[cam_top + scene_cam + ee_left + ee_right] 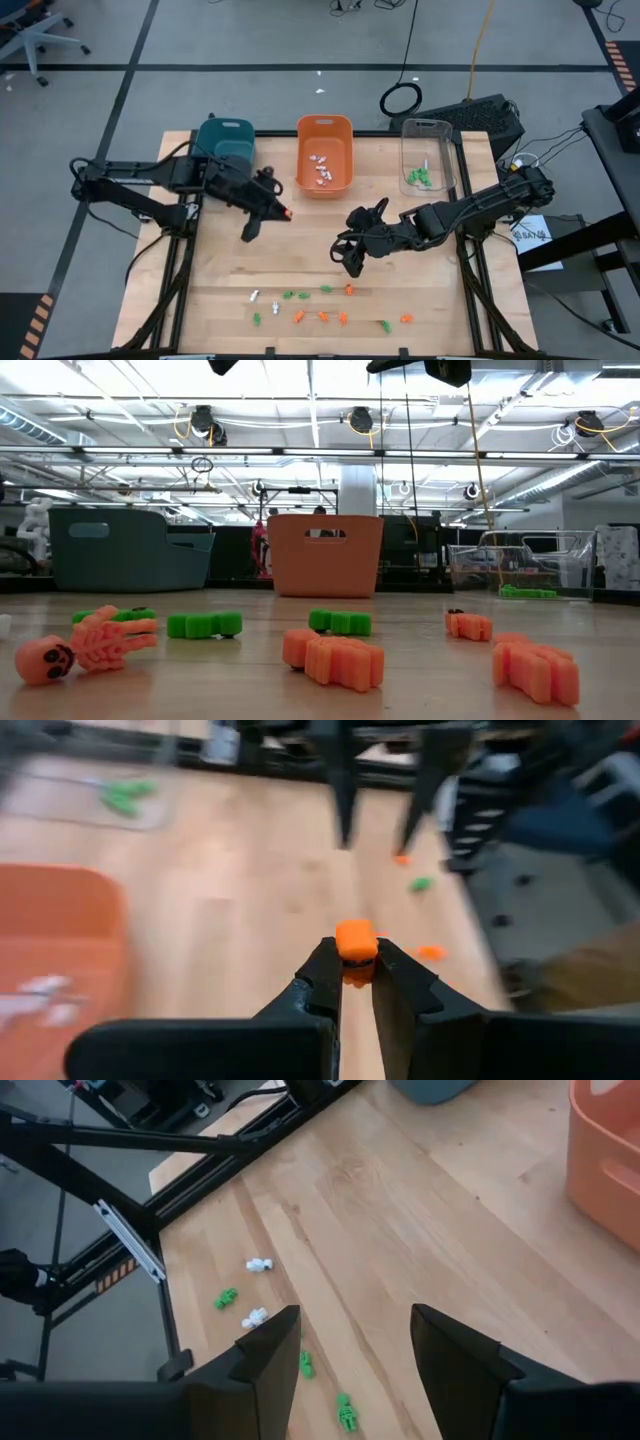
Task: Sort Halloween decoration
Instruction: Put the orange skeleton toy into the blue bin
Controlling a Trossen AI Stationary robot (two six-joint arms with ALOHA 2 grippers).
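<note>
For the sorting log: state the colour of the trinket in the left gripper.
Orange trinket, clearest in the left wrist view.

A robotics lab or workshop: a wooden desk (pixel 320 235) stands on a grey taped floor (pixel 250 90) beside cables (pixel 402 98) and an office chair (pixel 35 40), under exposed ceiling pipes (pixel 320 452) with hanging cord reels (pixel 361 420).
</note>
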